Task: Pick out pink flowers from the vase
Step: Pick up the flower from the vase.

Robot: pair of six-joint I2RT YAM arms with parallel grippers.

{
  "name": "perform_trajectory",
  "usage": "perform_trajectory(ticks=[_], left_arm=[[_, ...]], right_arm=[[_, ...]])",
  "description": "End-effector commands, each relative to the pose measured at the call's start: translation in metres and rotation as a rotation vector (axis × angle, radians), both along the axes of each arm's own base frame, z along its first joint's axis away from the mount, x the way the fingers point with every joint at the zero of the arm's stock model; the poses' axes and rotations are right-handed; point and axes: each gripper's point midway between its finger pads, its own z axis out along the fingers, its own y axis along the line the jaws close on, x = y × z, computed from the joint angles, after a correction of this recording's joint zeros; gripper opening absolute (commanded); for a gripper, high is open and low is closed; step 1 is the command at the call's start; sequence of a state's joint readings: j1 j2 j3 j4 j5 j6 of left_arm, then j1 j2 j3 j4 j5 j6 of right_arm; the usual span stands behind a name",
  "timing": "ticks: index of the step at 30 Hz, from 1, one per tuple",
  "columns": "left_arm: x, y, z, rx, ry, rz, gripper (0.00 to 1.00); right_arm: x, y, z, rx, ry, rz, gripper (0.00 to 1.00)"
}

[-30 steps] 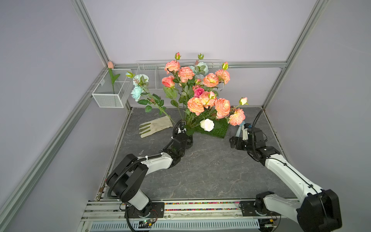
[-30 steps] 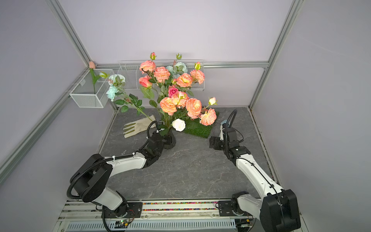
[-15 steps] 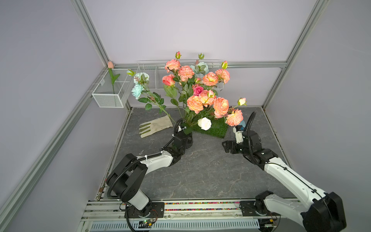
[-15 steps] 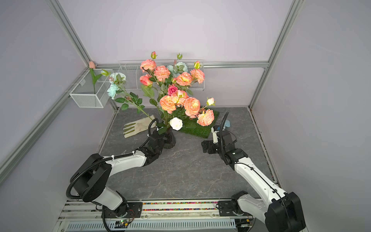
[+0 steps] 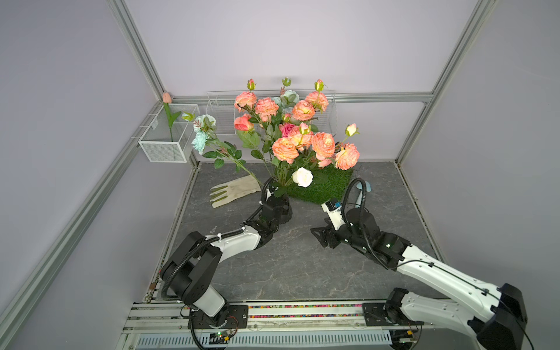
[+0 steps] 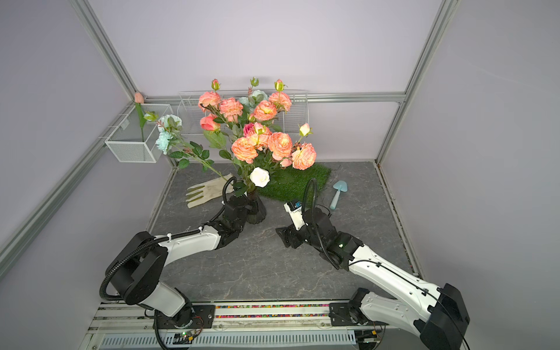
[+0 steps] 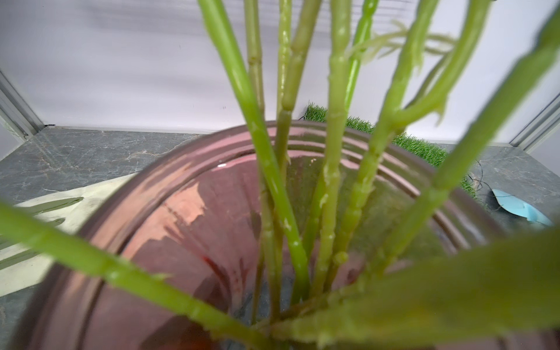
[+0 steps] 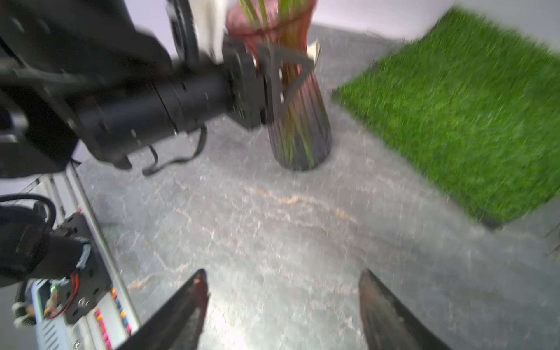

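Note:
The dark ribbed glass vase (image 6: 258, 212) stands on the grey table and holds the pink flowers (image 5: 285, 148), salmon blooms on long green stems (image 7: 266, 169). In the right wrist view the black fingers of my left gripper (image 8: 285, 81) are shut round the vase (image 8: 303, 145) just below its neck. Both top views show that same gripper (image 5: 277, 209) pressed against the vase's near side. My right gripper (image 5: 321, 238) hangs high over bare table to the right of the vase. Its jaws stand open (image 8: 281, 275) with nothing between them.
A green turf mat (image 5: 327, 185) lies behind the vase, a pale glove (image 5: 233, 191) to its left, a blue trowel (image 6: 338, 194) at the right. A white rose (image 5: 302, 176) and teal roses (image 5: 201, 139) share the vase. A mesh basket (image 5: 166, 148) hangs at the back left.
My right arm has pulled back from the bouquet's right side toward the front and centre of the table, and its jaws have narrowed somewhat. The left gripper has kept its hold.

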State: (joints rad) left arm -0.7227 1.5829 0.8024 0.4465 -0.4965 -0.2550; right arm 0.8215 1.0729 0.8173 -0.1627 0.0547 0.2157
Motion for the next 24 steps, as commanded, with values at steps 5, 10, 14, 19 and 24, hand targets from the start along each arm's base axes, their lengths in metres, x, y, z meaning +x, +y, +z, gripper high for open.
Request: perform_trajectory(ticks=[5,10,14,19,24], left_arm=[[-0.023,-0.017,-0.038,0.006,0.114,-0.105,0.0],[-0.029,-0.016,-0.045,0.037,0.141,-0.131,0.0],[-0.03,-0.013,-0.048,0.054,0.158,-0.118,0.0],[-0.03,-0.013,-0.05,0.057,0.16,-0.122,0.0],[-0.031,-0.014,-0.049,0.061,0.159,-0.13,0.0]], right_arm=[[0.054,0.003,0.048,0.129,-0.116,-0.123,0.56],[0.067,-0.008,0.059,0.323,-0.067,-0.11,0.54],[0.058,-0.005,0.074,0.356,-0.086,-0.027,0.56],[0.053,-0.015,0.1,0.37,-0.156,-0.04,0.59],[0.053,-0.024,0.137,0.384,-0.235,-0.055,0.6]])
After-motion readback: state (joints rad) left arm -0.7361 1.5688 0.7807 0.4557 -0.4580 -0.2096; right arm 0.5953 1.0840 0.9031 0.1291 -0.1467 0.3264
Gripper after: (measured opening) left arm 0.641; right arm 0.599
